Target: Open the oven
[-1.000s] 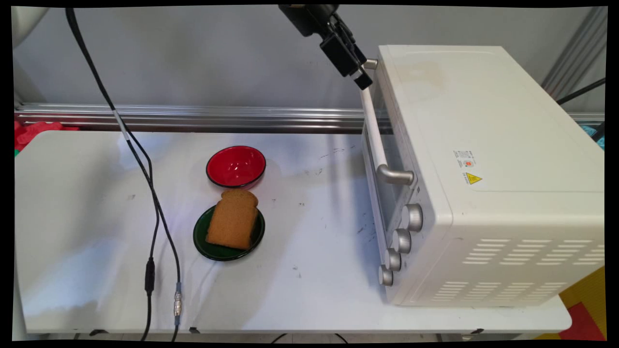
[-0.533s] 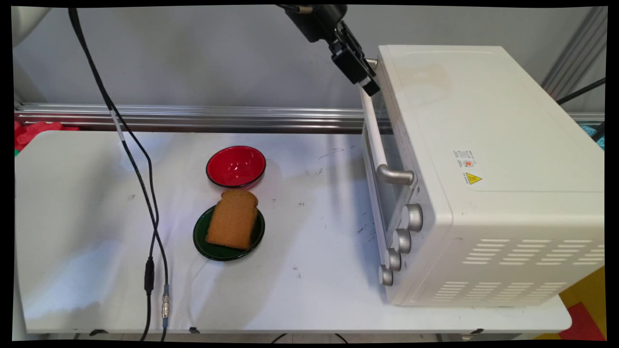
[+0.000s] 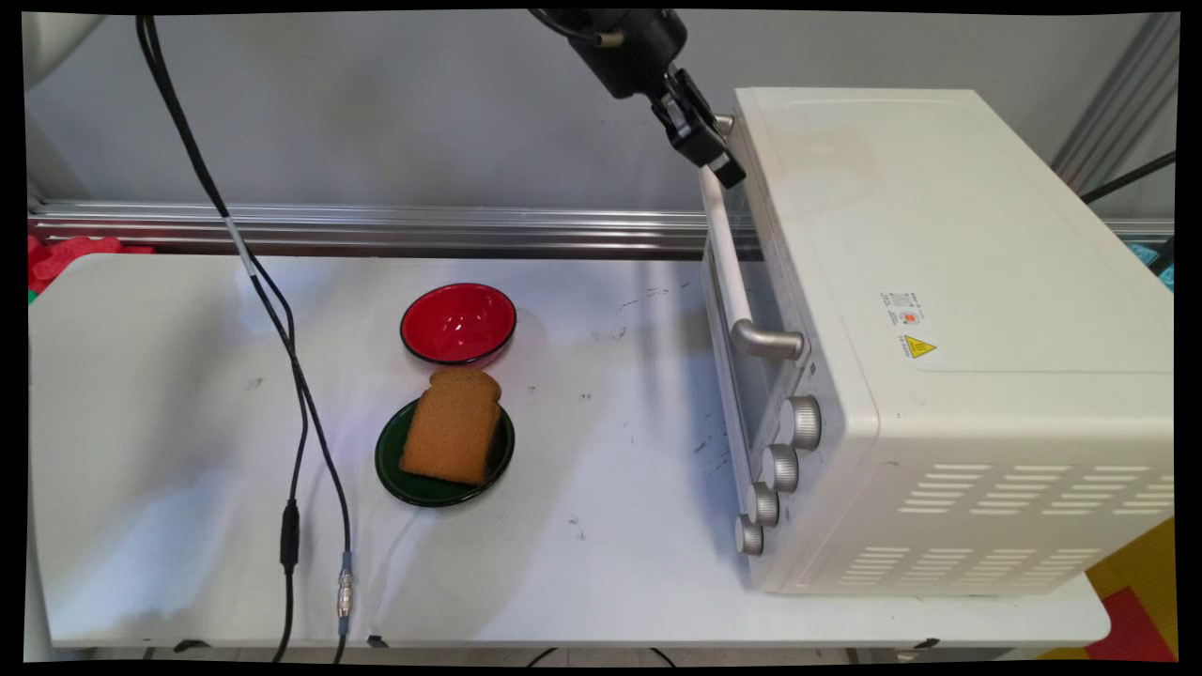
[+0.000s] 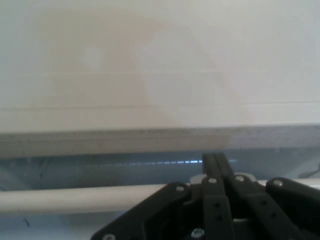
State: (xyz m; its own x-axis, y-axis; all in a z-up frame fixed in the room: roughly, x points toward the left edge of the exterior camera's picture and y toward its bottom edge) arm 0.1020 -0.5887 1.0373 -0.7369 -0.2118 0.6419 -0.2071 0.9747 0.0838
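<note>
Here the hand (image 3: 721, 167), fingers together, meets the far end of the oven (image 3: 939, 329) handle (image 3: 728, 253), which runs near-to-far

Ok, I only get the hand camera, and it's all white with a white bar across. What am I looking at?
Observer: A white toaster oven. The bar is its door handle, and the gripper is at the handle's far end.
Operator: Is there any food?
Observer: Yes, a slice of bread lies on a green plate, on the table left of the oven.
Operator: Anything else?
Observer: A red bowl sits just behind the plate.
</note>
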